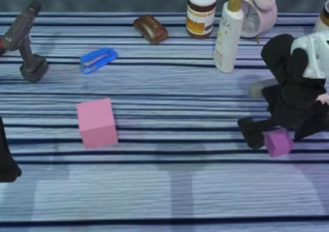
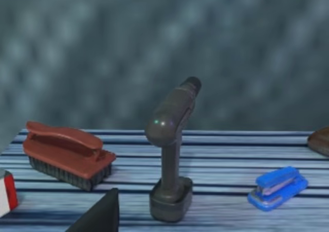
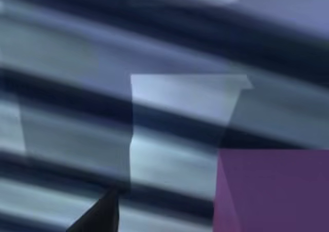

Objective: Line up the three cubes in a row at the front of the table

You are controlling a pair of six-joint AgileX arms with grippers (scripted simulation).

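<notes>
A large pink cube (image 1: 96,123) stands left of the table's (image 1: 169,191) middle, with no gripper near it. At the right, a small magenta-purple cube (image 1: 278,142) rests on the table between the two dark fingers of my right gripper (image 1: 277,132), which is open and low over it. The right wrist view has this purple cube (image 3: 272,191) close up beside one dark fingertip (image 3: 103,211), with a gap between them. A third cube is out of view. My left gripper (image 1: 7,165) is parked at the left edge, open, holding nothing.
Along the back stand a grey drill (image 1: 25,41), a blue stapler (image 1: 97,59), a brown rounded block (image 1: 150,28), a jar (image 1: 201,11), a white bottle (image 1: 227,34) and a pink alarm clock (image 1: 257,8). A red-brown brush (image 2: 67,155) lies left of the drill (image 2: 169,149).
</notes>
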